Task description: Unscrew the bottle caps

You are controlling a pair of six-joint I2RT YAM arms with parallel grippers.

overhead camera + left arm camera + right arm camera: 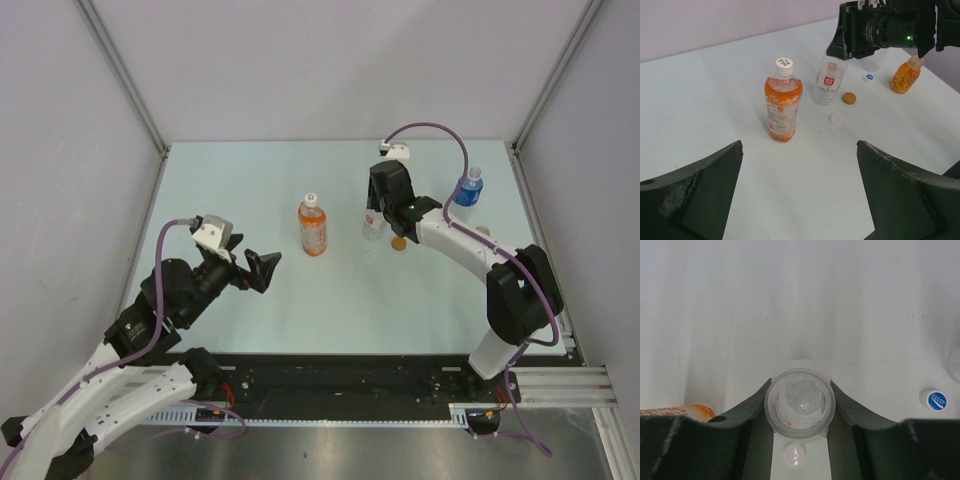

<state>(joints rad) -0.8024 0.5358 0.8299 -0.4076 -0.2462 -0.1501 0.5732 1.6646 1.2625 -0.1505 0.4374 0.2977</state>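
Observation:
An orange-drink bottle (313,230) stands mid-table with its white cap (784,63) screwed on. My right gripper (800,407) is shut on the open neck of a clear bottle (828,82), one finger on each side. That bottle stands upright with no cap on it. Three loose bottle caps lie nearby on the table: a white one (836,119), an orange one (849,98) and a blue-and-white one (869,77). My left gripper (800,190) hangs open and empty, near-left of the orange-drink bottle.
A small orange bottle (905,76) with an open neck stands right of the clear one. A blue-labelled bottle (468,187) stands at the far right near the wall. Enclosure walls border the table on three sides.

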